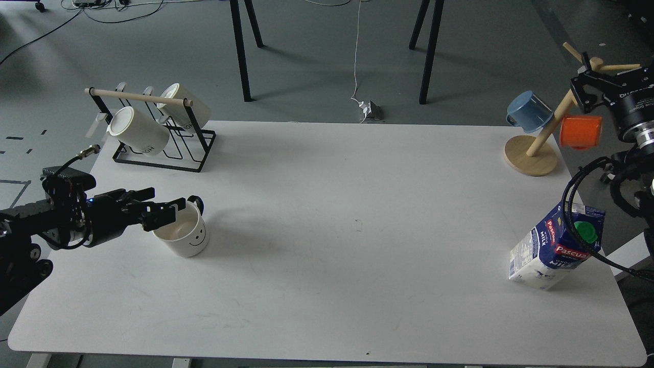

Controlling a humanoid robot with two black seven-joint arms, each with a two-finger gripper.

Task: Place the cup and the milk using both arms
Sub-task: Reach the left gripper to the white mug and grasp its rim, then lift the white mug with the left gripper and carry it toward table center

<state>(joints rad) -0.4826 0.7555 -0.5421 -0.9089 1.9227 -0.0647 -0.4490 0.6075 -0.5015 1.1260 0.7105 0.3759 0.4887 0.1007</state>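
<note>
1. Step in hand: your left arm looks to be taking hold of the cup; the milk seems not yet grasped. This is the pick-up stage, by my reading.
2. Left pincer (171, 213): at the near-left of the table (327, 286), fingers reaching over the cup's left rim. It appears to straddle the wall, one finger inside, but whether it is pressed on the rim or slightly spread you cannot tell from here.
3. Cup (185, 236): upright, smiley facing you, handle at the back, touching or just under the left pincer.
4. Milk (557, 248): standing near the right edge, green cap toward you, leaning in this view; a cable of the right arm crosses in front of it.
5. Right pincer (582, 97): high at the far right, beside the mug tree (531, 153), well apart from the milk; its state cannot be told.
6. Next move, as a judgement: confirm the grip on the cup, and bring the right pincer down to the carton's sides.
</note>
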